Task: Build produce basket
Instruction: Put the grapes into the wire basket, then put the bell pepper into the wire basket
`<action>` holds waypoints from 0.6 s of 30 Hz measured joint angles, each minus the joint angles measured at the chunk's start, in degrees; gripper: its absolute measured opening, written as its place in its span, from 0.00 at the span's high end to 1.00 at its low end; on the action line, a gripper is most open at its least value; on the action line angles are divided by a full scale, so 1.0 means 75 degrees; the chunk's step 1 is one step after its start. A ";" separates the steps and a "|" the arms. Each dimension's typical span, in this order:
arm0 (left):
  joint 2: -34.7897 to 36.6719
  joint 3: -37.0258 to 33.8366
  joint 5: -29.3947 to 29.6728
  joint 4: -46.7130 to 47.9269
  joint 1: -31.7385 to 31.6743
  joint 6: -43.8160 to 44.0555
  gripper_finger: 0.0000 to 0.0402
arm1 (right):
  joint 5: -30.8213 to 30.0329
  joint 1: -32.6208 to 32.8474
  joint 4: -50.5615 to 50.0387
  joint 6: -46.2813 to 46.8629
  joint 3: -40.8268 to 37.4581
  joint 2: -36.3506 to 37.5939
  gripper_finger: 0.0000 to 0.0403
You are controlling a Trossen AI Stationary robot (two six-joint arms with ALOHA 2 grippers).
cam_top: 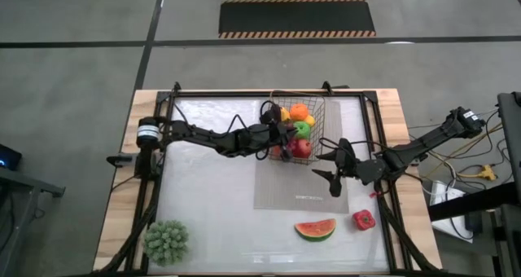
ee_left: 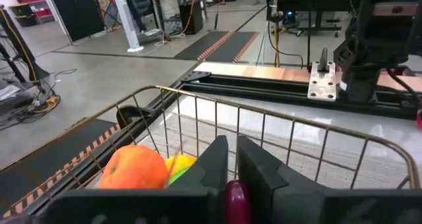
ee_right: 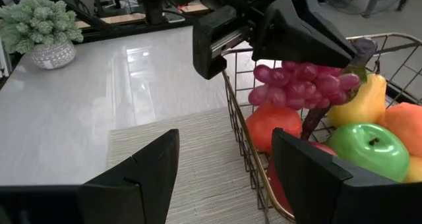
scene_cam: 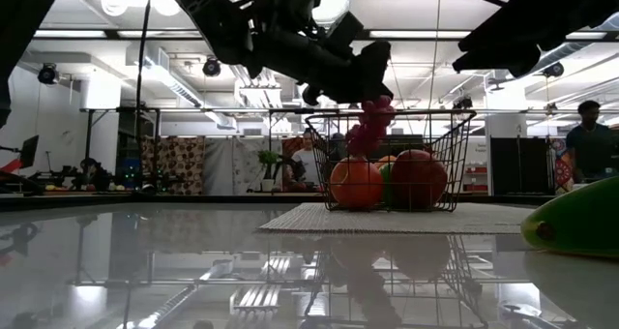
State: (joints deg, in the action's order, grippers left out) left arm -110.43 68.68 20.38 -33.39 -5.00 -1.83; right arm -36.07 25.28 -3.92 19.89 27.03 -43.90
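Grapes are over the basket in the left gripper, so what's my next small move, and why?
Probably open the left gripper and let go. It holds the purple grapes by the stem, hanging inside the basket just above the red fruits. The open right gripper waits beside the basket.

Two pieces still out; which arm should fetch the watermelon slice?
Right. Its gripper hangs open beside the basket, nearer the slice; the left gripper holds grapes over the basket.
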 joint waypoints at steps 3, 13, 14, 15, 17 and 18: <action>-0.0003 -0.0024 0.0002 0.0001 -0.0023 0.0002 0.91 | 0.0002 0.0000 -0.0003 0.0181 0.0000 -0.0012 0.44; -0.0003 -0.0072 0.0003 -0.0004 -0.0046 0.0017 0.73 | 0.0101 0.0000 -0.0010 0.0863 0.0040 -0.0012 0.44; -0.0003 -0.0067 0.0003 -0.0004 -0.0046 0.0017 0.72 | 0.0198 -0.0003 -0.0001 0.0947 0.0063 -0.0011 0.44; 0.0010 -0.0064 0.0002 -0.0007 -0.0046 0.0017 0.71 | 0.0312 0.0000 -0.0003 0.1003 0.0085 -0.0009 0.44; 0.0082 -0.0093 -0.0002 0.0011 -0.0002 0.0002 0.71 | 0.0611 0.0000 -0.0007 0.1240 0.0129 -0.0015 0.44; 0.0155 -0.0100 -0.0022 0.0003 0.0039 -0.0003 0.71 | 0.0757 0.0000 -0.0006 0.1395 0.0154 -0.0015 0.44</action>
State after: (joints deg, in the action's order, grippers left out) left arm -109.27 67.93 20.22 -33.36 -4.71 -1.85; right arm -30.39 25.28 -3.97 30.35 28.18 -44.01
